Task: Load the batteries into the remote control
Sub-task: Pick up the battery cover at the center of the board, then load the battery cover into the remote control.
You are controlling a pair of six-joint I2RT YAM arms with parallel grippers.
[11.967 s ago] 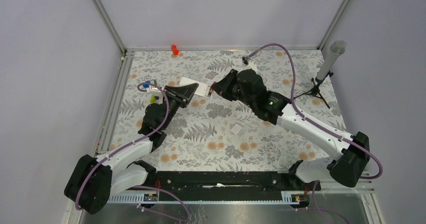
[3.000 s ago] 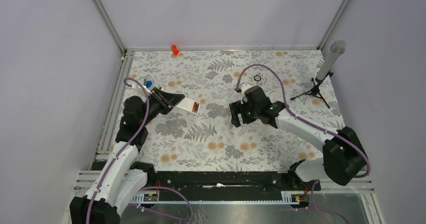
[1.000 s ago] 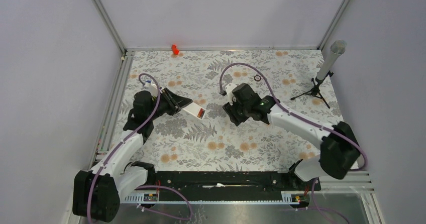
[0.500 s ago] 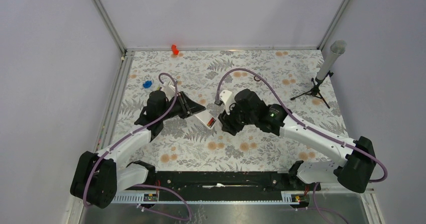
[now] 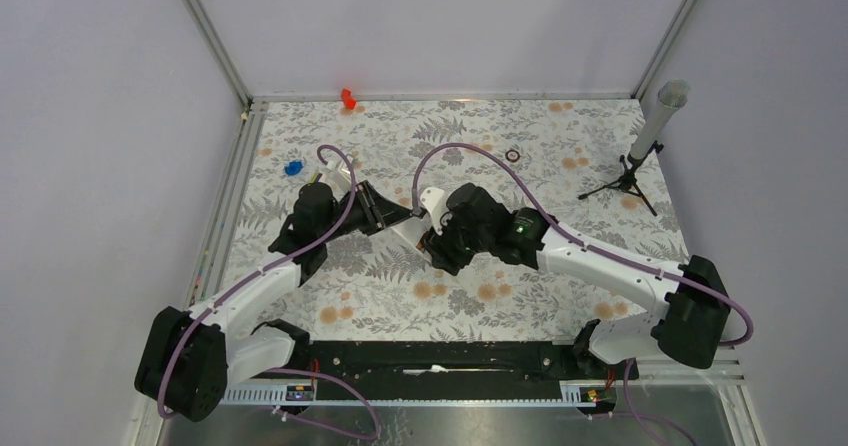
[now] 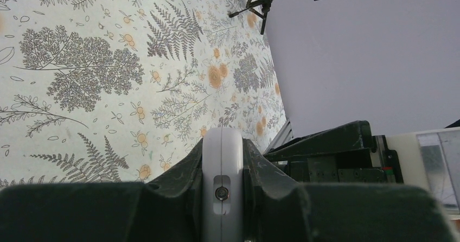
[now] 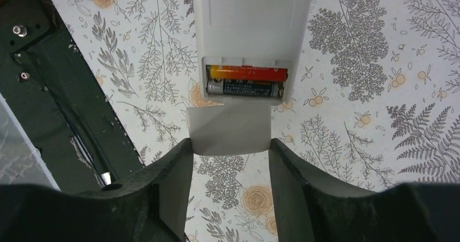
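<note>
Floral tabletop (image 5: 560, 131); left hand (image 6: 222, 147) grips remote (image 7: 252, 19) (batteries (image 7: 247, 81) seated).

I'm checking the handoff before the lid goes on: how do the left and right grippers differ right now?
The left gripper is shut narrow on the remote control; the right gripper stands wider, gripping the battery cover across its width. The left presents the open compartment; the right holds the cover at its edge, beside the batteries. Both hold white parts.

Two batteries (image 7: 247, 74) counted, in one remote control (image 7: 250, 19); one white cover (image 7: 230, 128). On the tabletop (image 5: 380, 296) are logged one red plastic piece (image 5: 347, 97) at 12 o'clock, one dark ring (image 5: 513, 155) at 1, one blue object (image 5: 293, 167) at 10, one tripod (image 5: 630, 179) at 2.
</note>
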